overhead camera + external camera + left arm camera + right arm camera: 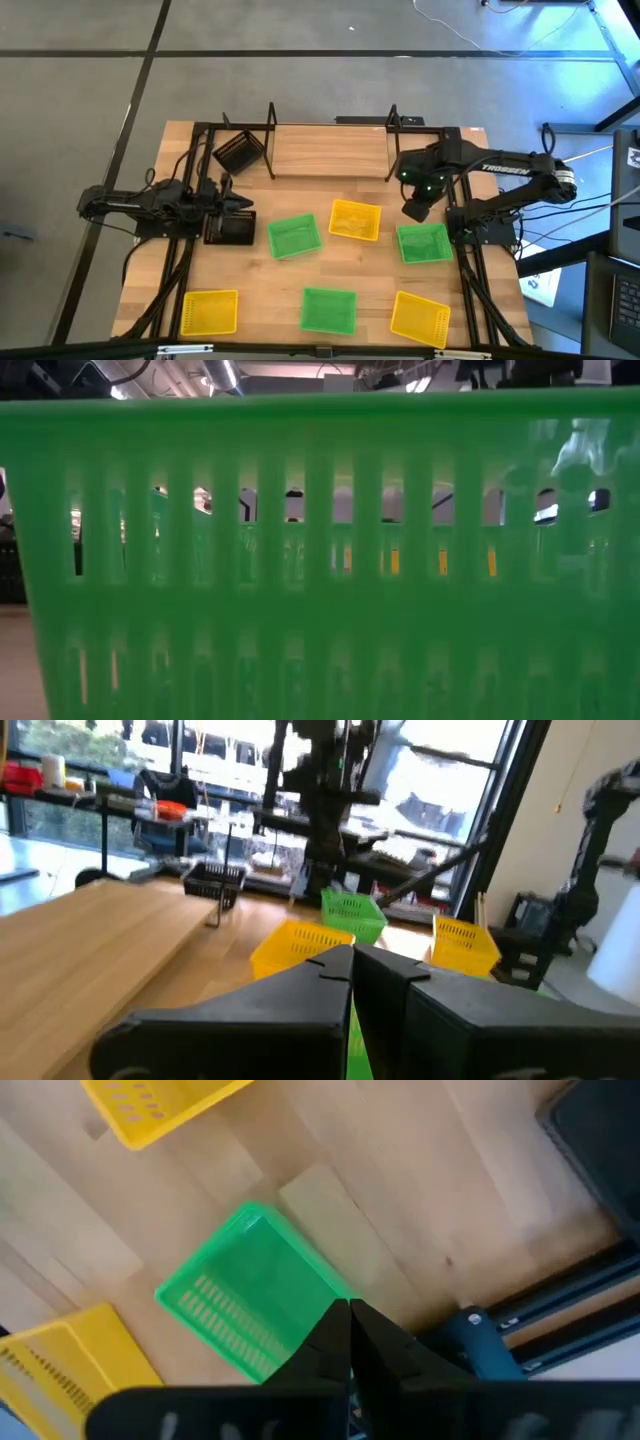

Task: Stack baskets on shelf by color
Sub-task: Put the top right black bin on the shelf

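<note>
My right gripper [417, 208] is shut and hangs over the far left corner of a green basket [423, 243], which lies flat on the table and also shows in the right wrist view [245, 1305], below the fingertips [348, 1312]. My left gripper [238, 205] is shut and empty [351, 960], held level just beyond a black basket [229, 231] on the table. A second black basket [238, 152] sits at the left end of the shelf [330, 150]. Two more green baskets [293, 236] [328, 310] and three yellow ones [354, 220] [209, 312] [420, 318] lie on the table.
The shelf's pale board [330, 152] lies bare to the right of the black basket, between upright black posts [272, 140] [392, 140]. Black frame rails [190, 250] [470, 270] run along both table sides. The near green basket's wall [320, 560] fills the low view.
</note>
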Robot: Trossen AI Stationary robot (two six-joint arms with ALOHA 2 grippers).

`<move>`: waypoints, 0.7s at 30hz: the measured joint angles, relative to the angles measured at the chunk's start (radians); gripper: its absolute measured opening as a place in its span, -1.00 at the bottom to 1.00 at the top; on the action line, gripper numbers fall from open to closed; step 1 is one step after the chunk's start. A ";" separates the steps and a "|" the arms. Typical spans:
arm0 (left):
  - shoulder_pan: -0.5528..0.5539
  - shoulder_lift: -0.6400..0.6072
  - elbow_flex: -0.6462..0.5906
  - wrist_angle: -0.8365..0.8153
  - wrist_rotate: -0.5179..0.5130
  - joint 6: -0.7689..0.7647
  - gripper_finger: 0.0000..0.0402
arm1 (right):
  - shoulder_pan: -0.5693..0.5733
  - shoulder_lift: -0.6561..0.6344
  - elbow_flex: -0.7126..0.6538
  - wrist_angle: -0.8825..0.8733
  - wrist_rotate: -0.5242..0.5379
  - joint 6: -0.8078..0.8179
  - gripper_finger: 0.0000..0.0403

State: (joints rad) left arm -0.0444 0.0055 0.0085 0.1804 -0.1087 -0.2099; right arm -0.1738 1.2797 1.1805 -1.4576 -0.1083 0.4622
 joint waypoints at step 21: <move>0.000 0.175 0.283 -0.282 -0.066 -0.105 -0.98 | -0.151 0.004 -0.039 0.147 0.092 0.034 -0.43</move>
State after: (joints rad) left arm -0.0441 0.1807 0.2920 -0.1018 -0.1745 -0.3151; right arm -0.3244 1.2833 1.1416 -1.3104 -0.0158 0.4967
